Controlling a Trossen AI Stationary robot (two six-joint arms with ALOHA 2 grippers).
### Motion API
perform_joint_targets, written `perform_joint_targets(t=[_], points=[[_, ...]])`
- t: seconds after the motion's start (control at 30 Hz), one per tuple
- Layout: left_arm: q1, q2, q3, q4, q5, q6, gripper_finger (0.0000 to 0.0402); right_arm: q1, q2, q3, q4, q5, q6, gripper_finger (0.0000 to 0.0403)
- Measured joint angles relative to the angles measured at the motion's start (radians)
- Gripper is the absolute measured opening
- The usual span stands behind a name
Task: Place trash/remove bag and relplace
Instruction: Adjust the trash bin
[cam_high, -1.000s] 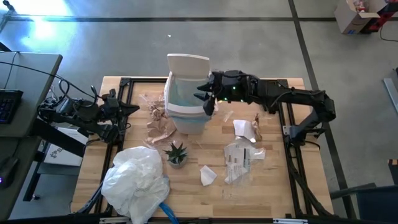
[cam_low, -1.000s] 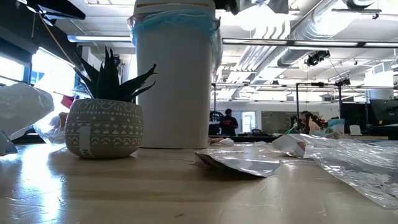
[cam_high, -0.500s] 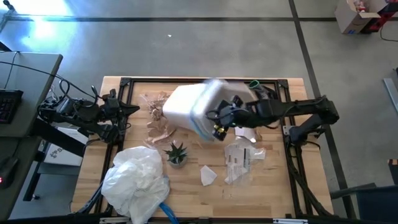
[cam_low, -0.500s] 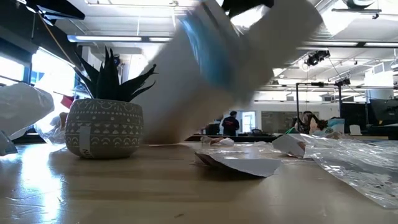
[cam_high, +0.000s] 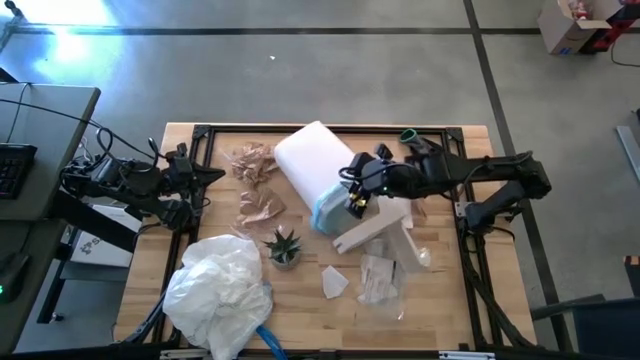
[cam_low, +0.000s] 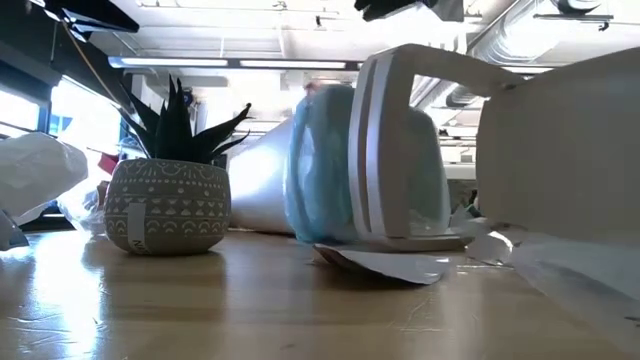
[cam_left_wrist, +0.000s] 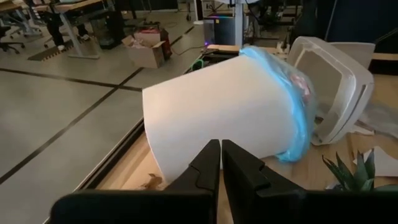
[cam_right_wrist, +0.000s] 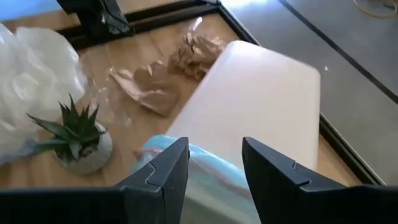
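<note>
The white bin (cam_high: 305, 165) lies on its side on the table, its base toward the far left and its mouth toward the near right. The light-blue bag (cam_high: 325, 212) is wrapped over its rim. The bin's lid (cam_high: 372, 228) lies swung open on the table. My right gripper (cam_high: 352, 197) is over the rim's upper side, and its fingers stand apart above the bag's edge (cam_right_wrist: 186, 163). Trash lies around: brown paper (cam_high: 260, 208), clear wrappers (cam_high: 378, 275), a white scrap (cam_high: 333, 282). My left gripper (cam_left_wrist: 221, 155) waits shut at the table's left edge. My right gripper stands over the bin's rim, slanting down from the table's right, one finger (cam_right_wrist: 171, 168) to either side of the bag's edge. I cannot tell whether the fingers touch the bag or the bin's wall.
A small potted plant (cam_high: 284, 245) stands just in front of the bin. A big crumpled white plastic bag (cam_high: 220, 290) fills the near left corner. More brown paper (cam_high: 252, 160) lies at the far left of the bin.
The bin has fallen from upright onto its side, its mouth swinging toward the near right, and its lid has dropped open onto the table. My right gripper has gone with the rim toward the near edge and tipped further down.
</note>
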Motion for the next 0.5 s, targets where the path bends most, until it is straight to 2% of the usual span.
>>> perform_joint_targets(t=[0.27,0.5], points=[[0.000,0.029,0.000,0.003,-0.024,0.032,0.0000,0.073,0.004,0.000,-0.091,0.009,0.078,0.0138],[0.013,0.148,0.000,0.088,-0.087,0.151,0.0000,0.187,0.041,0.000,-0.196,0.056,0.213,0.0138]])
